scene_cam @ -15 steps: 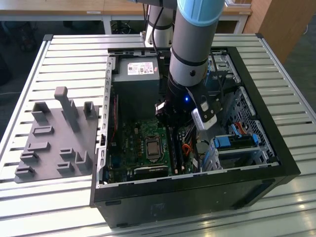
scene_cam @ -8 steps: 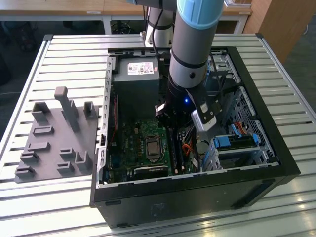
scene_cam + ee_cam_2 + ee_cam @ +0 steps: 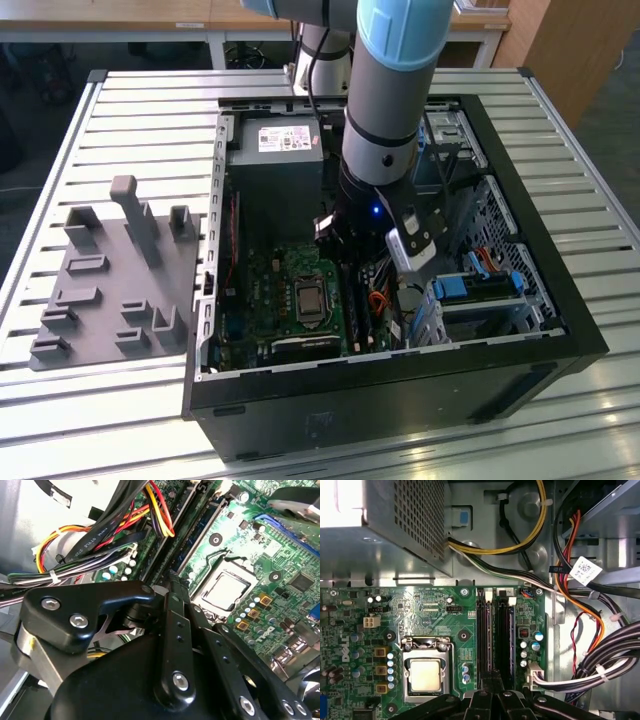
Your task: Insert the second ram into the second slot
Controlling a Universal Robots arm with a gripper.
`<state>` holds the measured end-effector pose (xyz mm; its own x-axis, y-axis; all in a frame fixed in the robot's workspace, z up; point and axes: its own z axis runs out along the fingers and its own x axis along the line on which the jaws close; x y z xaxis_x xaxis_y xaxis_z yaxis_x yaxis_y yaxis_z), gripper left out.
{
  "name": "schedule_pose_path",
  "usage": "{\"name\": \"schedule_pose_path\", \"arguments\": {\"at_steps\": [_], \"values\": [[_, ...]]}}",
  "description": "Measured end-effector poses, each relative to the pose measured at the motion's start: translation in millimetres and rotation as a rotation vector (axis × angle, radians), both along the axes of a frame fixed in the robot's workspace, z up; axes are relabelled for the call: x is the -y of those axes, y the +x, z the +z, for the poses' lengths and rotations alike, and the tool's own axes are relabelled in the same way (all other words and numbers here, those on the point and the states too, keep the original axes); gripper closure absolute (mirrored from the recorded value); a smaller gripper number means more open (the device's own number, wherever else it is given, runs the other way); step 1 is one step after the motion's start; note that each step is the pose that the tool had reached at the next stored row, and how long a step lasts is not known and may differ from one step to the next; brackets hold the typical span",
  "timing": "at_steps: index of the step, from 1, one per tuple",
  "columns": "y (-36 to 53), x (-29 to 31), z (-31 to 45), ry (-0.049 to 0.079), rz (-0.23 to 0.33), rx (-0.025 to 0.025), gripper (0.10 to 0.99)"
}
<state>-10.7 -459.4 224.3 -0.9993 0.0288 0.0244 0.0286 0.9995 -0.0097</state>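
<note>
1. The arm reaches down into the open computer case (image 3: 560,300), which lies on its side on the slatted bench (image 3: 130,110), toward the bench's near edge. The open side faces up, giving vertical access to the motherboard (image 3: 270,290).

2. The pincer (image 3: 492,680) sits low over the memory slots (image 3: 496,630), which run beside the processor socket (image 3: 426,672) on the motherboard. In the exterior view the wrist hides only the far end of the slots.

3. In the first wrist view the fingers (image 3: 482,700) meet at the near end of the slots. They appear drawn together, probably clamped on the second ram edge-on, but the stick itself cannot be made out between them.

4. The second ram, as a separate blue stick, cannot be identified with certainty. Two long dark channels stand side by side in the first wrist view; whether either holds a seated module cannot be told.

5. In the second wrist view the pincer linkage (image 3: 175,645) points straight along the slot line, suggesting the tool is aligned so a stick would enter its slot squarely.

6. Cable bundles (image 3: 605,655) lie just beside the slots, toward the drive bay side; the pincer stays between them and the socket, apart from both.

7. A grey fixture tray (image 3: 110,280) rests on the bench beside the case, well apart from the arm.
</note>
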Motion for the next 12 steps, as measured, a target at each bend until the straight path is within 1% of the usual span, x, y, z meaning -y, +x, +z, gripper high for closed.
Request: {"name": "schedule_pose_path", "arguments": {"at_steps": [8,12], "values": [[0.0,0.1,-4.7,-0.001,0.000,-0.0003,0.980],[0.0,0.1,-8.2,-0.001,0.000,-0.0003,0.980]]}}
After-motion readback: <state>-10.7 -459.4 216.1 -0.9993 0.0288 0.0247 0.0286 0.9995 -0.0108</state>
